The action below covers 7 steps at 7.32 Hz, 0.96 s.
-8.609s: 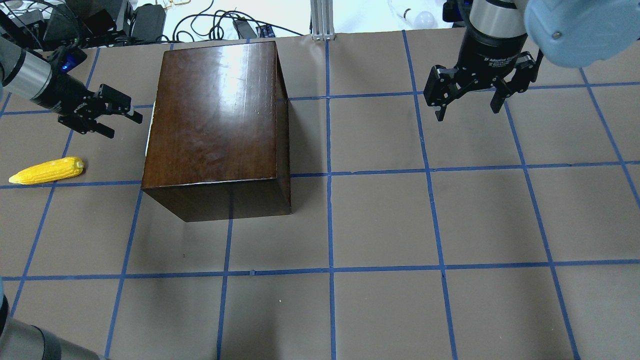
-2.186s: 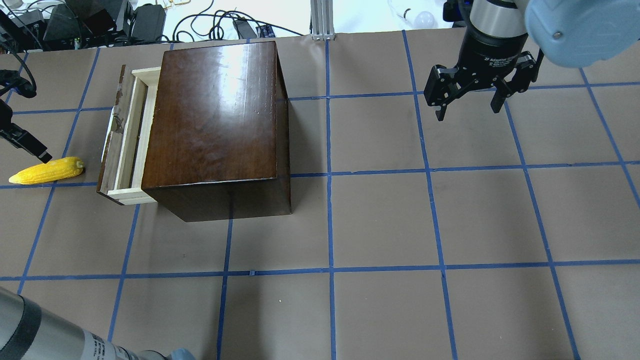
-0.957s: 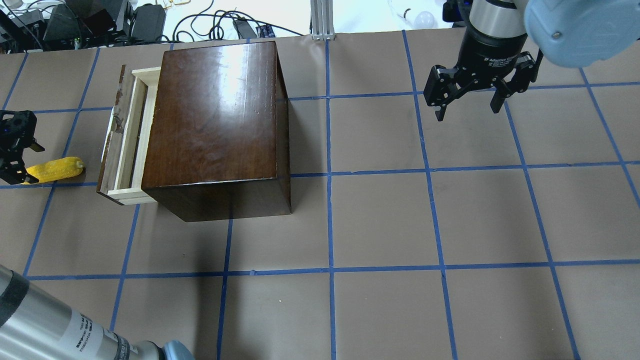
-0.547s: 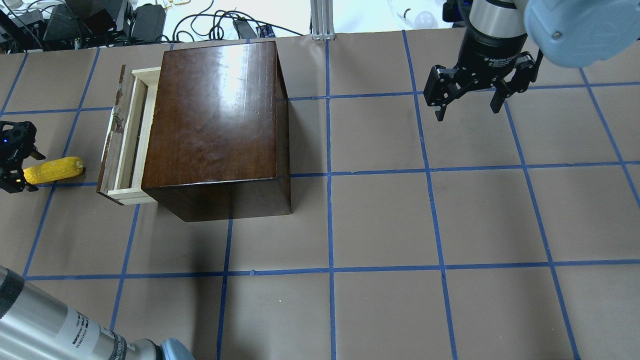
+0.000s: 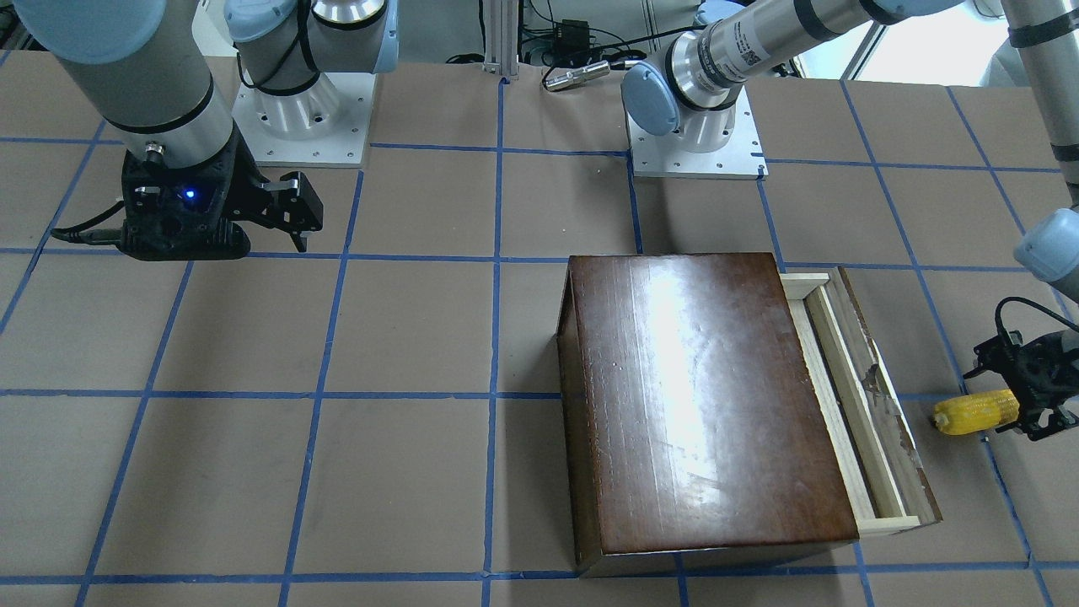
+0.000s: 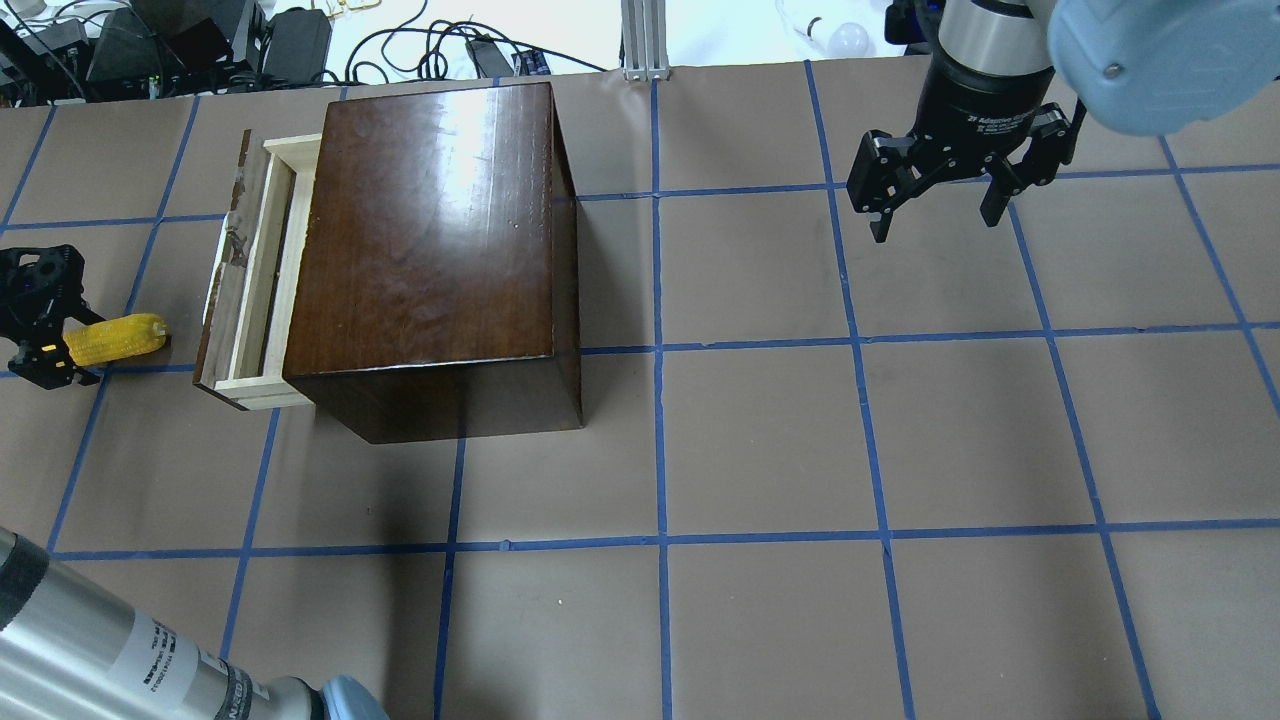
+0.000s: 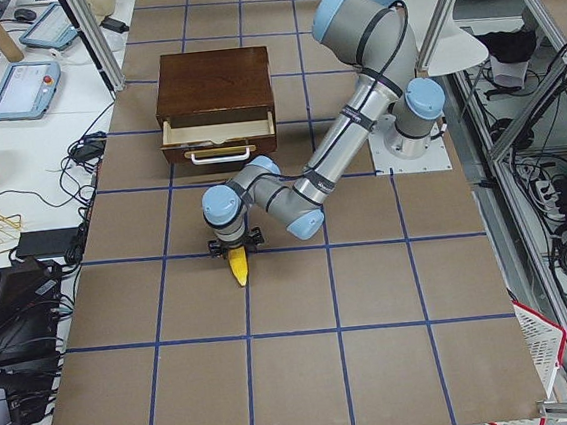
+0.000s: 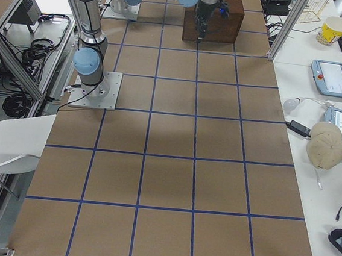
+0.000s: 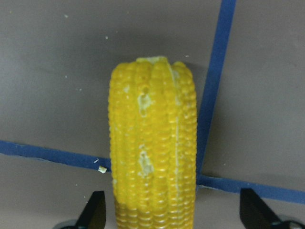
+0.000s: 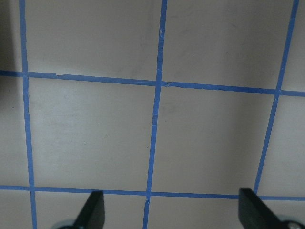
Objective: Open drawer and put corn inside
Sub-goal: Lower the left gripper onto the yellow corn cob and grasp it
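Observation:
The yellow corn [image 6: 118, 338] lies on the table left of the dark-brown box [image 6: 430, 230]. The box's drawer [image 6: 250, 290] of pale wood is pulled part way out toward the corn and is empty. My left gripper [image 6: 60, 345] is open and low over the corn's tapered end, one finger on each side. In the left wrist view the corn [image 9: 152, 148] stands between the wide-apart fingertips [image 9: 95, 214]. My right gripper [image 6: 935, 215] is open and empty, up over the far right of the table. The corn also shows in the front view [image 5: 974, 413].
Blue tape lines grid the brown table paper. Cables and boxes lie past the table's far edge [image 6: 250, 40]. An aluminium post [image 6: 645, 40] stands behind the box. The left arm's forearm [image 6: 120, 650] crosses the near left corner.
The drawer, shut at first, has been pulled out. My left gripper has come down at the corn and slid further over its tapered end. The right arm has not moved.

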### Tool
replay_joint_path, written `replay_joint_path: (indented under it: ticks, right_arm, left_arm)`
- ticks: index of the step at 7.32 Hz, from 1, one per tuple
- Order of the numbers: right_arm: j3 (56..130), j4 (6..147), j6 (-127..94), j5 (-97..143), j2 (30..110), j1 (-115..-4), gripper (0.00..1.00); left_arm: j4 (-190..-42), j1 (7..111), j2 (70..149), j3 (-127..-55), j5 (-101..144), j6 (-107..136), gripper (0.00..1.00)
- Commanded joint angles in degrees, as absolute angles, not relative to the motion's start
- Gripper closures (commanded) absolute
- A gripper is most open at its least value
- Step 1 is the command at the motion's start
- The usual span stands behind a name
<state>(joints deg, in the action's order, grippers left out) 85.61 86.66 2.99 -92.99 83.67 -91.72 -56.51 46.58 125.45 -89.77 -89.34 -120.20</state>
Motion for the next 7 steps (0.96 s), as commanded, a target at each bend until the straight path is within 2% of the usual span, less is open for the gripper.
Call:
replay_joint_path:
  ticks: [1,2,7]
  right_arm:
    - [85.6,86.7,3.0,-93.0,83.7,-91.7,0.00]
    - [85.6,86.7,3.0,-93.0,83.7,-91.7,0.00]
    - [85.6,86.7,3.0,-93.0,83.7,-91.7,0.00]
  left_arm:
    - [-56.4,46.6,125.8,-89.7,-89.1,-119.9,0.68]
    - [-56.3,46.7,125.8,-89.6,-89.0,-119.9,1.00]
    - [-53.1,46.8,123.2,-89.5,-85.1,-115.2,1.00]
